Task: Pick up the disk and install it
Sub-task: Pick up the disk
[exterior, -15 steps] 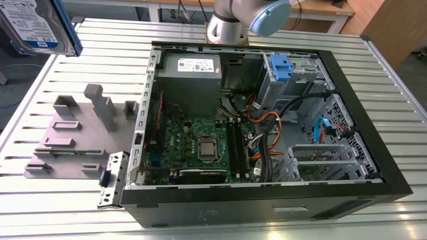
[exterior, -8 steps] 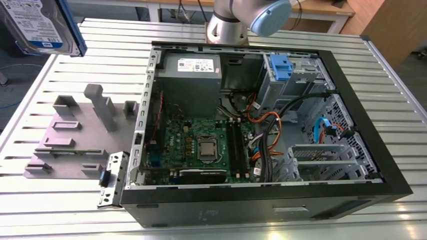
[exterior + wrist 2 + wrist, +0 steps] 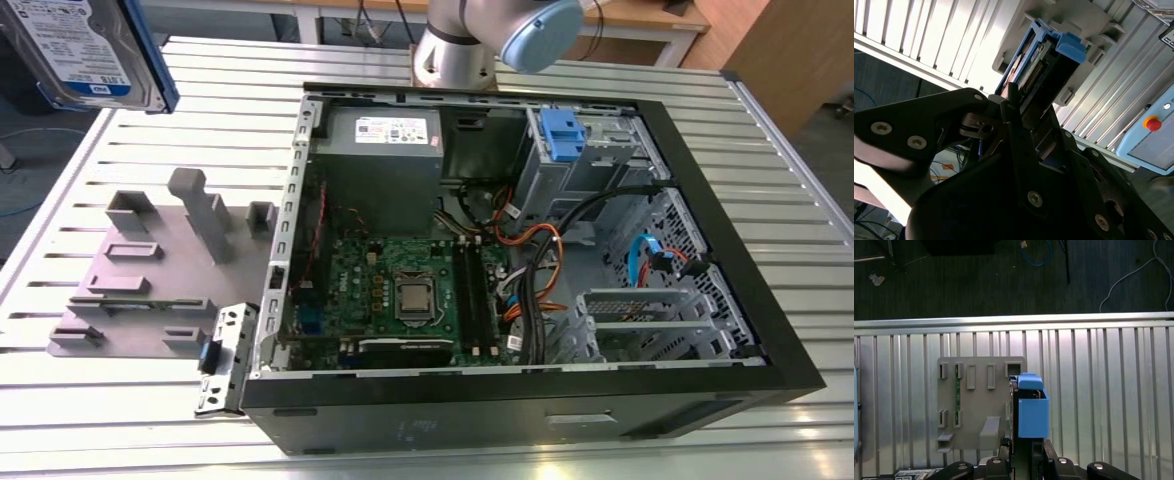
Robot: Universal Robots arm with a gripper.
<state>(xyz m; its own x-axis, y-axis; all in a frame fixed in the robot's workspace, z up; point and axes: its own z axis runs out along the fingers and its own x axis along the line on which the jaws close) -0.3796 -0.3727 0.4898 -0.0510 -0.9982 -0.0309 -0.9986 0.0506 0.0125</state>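
The disk (image 3: 80, 50), silver with a blue-and-white label and a blue side rail, hangs in the air at the exterior view's upper left, clear of the table. In both wrist views my gripper (image 3: 1014, 112) is shut on the disk (image 3: 1046, 65), its black fingers (image 3: 1026, 145) clamping the body. The first wrist view shows the disk (image 3: 1031, 412) edge-on with its blue rail, held by my gripper (image 3: 1024, 457) above one edge of the grey fixture plate (image 3: 979, 400).
An open computer case (image 3: 747, 300) lies on the slatted metal table (image 3: 160, 420), with a grey power supply (image 3: 380, 140), a blue latch on a metal cage (image 3: 561, 135), a motherboard and cables inside. The grey fixture (image 3: 147, 280) sits beside it. The arm's base (image 3: 454, 50) stands behind the case.
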